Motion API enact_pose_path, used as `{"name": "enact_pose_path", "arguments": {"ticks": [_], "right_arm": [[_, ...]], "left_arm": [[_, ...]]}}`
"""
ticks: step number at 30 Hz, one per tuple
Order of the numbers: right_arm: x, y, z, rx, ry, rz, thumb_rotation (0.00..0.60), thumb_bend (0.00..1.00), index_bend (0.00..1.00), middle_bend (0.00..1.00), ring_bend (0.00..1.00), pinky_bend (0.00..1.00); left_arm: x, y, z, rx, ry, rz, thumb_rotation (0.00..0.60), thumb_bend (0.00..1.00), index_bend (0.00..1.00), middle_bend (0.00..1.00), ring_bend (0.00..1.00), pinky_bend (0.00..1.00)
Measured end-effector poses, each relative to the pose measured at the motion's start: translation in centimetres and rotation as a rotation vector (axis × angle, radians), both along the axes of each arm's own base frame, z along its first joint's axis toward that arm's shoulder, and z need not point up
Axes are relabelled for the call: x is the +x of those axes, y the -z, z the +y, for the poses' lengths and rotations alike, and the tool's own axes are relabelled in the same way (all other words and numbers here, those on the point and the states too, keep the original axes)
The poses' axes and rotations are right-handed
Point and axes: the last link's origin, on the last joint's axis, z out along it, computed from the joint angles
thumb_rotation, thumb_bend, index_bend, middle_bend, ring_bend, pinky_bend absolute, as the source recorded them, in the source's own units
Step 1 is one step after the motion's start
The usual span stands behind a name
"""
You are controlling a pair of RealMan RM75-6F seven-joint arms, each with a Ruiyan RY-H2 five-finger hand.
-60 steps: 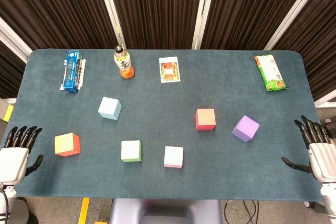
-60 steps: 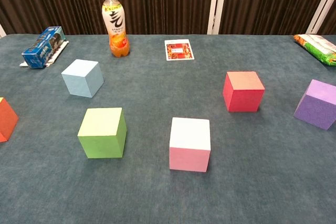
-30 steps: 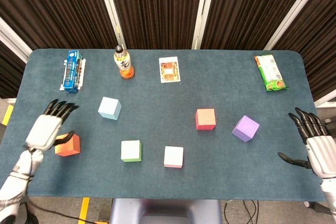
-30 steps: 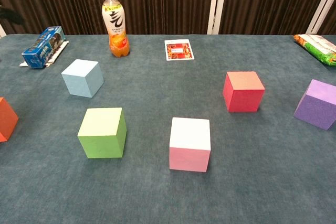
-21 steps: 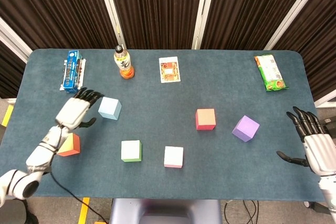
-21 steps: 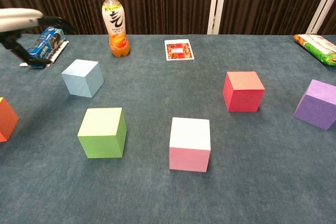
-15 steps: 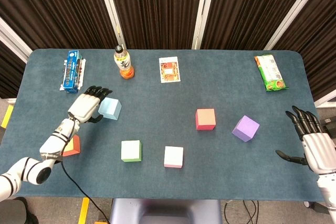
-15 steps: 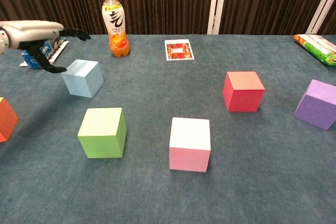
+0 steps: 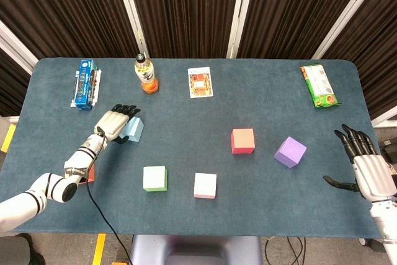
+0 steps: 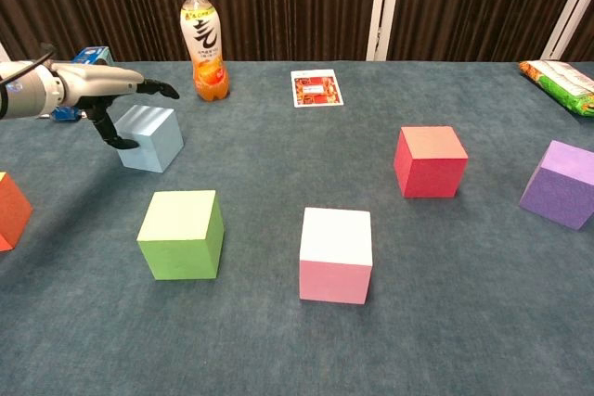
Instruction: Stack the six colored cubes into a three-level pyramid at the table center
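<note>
your left hand [image 9: 115, 123] has swung in from the tabletop's left edge over the light blue cube [image 10: 148, 137], fingers spread, gripping nothing (first pick looks imminent).

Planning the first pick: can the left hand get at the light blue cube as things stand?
Probably yes: the left hand hangs open right over the light blue cube, its fingers on either side, the cube between them but not yet gripped.

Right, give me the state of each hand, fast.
Left hand: open, fingers spread over the light blue cube, not gripping it yet.
Right hand: open, holding nothing, at the table's edge.
</note>
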Motion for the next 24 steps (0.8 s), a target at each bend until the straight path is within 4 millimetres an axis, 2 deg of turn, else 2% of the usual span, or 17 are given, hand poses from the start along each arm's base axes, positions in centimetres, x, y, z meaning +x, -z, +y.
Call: {"name": "enact_pose_path", "arguments": {"ticks": [4, 6, 12, 24], "right_arm": [[-0.1, 0.2, -0.1, 0.008, 0.007, -0.001, 0.600, 0.20, 0.00, 0.01, 0.00, 0.02], [-0.1, 0.3, -0.2, 0.009, 0.005, -0.002, 0.600, 0.20, 0.00, 0.01, 0.00, 0.02], [0.0, 0.2, -0.2, 0.012, -0.006, -0.004, 0.600, 0.20, 0.00, 0.01, 0.00, 0.02], [-0.8, -0.1, 0.4, 0.012, 0.002, -0.025, 0.600, 0.20, 0.00, 0.01, 0.00, 0.02]], "left_arm": [[0.0, 0.7, 0.4, 0.005, -0.024, -0.013, 0.600, 0.34, 0.28, 0.32, 0.30, 0.22], [0.3, 0.9, 0.5, 0.017, -0.026, -0.034, 0.600, 0.34, 0.32, 0.36, 0.33, 0.24], [2.3, 1.2, 0.1, 0.039, -0.008, -0.112, 0.600, 0.34, 0.34, 0.37, 0.34, 0.23], [7.6, 3.6, -1.2, 0.007, -0.064, -0.178, 0.600, 0.34, 0.30, 0.34, 0.33, 0.20]]}}
